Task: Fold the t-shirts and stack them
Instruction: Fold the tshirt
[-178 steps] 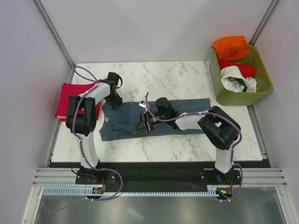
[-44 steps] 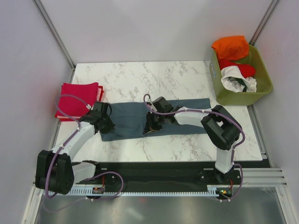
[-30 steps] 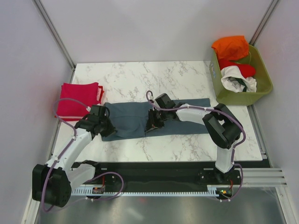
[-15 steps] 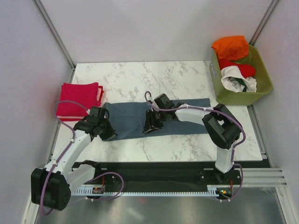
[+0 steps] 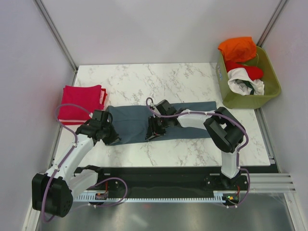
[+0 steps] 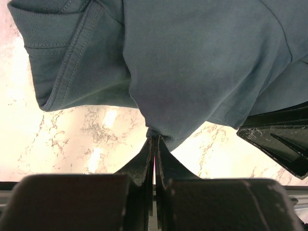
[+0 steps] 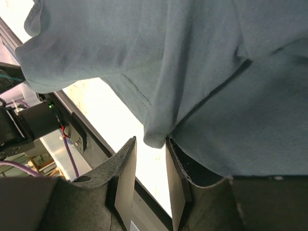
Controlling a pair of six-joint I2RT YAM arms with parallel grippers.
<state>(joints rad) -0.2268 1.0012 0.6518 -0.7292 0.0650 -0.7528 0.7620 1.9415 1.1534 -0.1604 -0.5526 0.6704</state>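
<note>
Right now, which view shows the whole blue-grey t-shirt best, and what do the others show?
Top external: the blue-grey t-shirt lies as one long strip across the table. Left wrist shows only a sleeve and a pinched edge; right wrist only a fold between its fingers.

no legible text, no labels or brands, no numbers

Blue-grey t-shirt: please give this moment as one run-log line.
blue-grey t-shirt: laid out long | left claw: shut on its near-left edge | right claw: open around a fabric corner | red t-shirt: folded, at left
</note>
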